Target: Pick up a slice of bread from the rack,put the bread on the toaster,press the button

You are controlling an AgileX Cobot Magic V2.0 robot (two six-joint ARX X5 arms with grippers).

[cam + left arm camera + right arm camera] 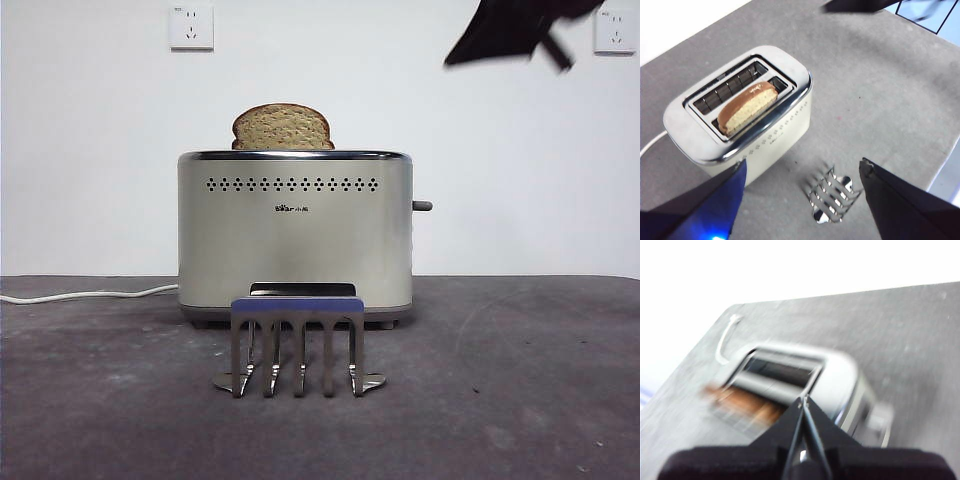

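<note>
The slice of bread (282, 128) stands in the toaster (295, 250), in the slot nearer the rack, with its domed top above the chrome rim. It also shows in the left wrist view (747, 106). The steel rack (297, 310) stands in front of the toaster with nothing in it. My left gripper (802, 164) is open and empty, high above the rack (832, 200) and the toaster (790, 75). My right gripper (803, 399) is shut and empty, above the toaster (840, 375) towards its lever end. It shows as a black shape at the top right of the front view (520, 30).
The toaster's lever (422, 206) sticks out of its right end. A white cord (90, 295) runs left across the dark grey table (520, 400). Two wall sockets (191, 27) are on the white wall behind. The right wrist view is blurred.
</note>
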